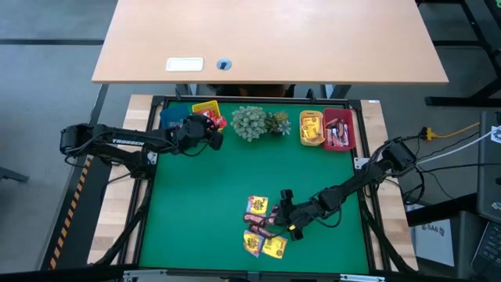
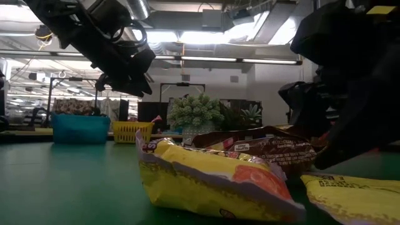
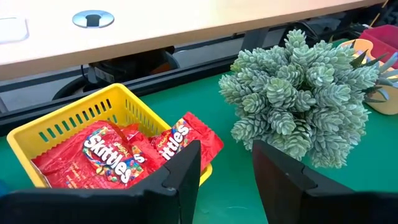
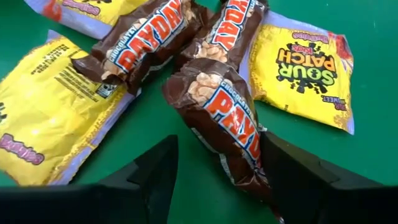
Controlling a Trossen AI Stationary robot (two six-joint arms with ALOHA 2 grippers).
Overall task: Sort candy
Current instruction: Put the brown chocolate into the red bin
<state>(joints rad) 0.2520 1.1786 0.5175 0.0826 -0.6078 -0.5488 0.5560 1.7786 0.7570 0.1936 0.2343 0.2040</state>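
**Sorting candy: right arm down at the pile, left arm over the yellow bin**

Looking straight down, the left gripper [image 1: 210,135] hung beside the yellow bin [image 1: 205,109] at the far edge of the green bench [image 1: 203,204], while the right gripper [image 1: 286,210] reached into the candy pile [image 1: 264,227] near the front.

From bench height, a yellow packet [image 2: 206,181] lay closest, with brown bars behind it; the right arm loomed dark beside them.

Past the left wrist, the fingers [image 3: 180,177] stood apart and empty above red Skittles packets [image 3: 109,155] in the yellow bin, the plant cluster [image 3: 298,99] nearby.

Past the right wrist, the fingers [image 4: 155,171] were spread around a PayDay bar [image 4: 227,115], perhaps touching it on one side, with Sour Patch packets [image 4: 301,68] around.
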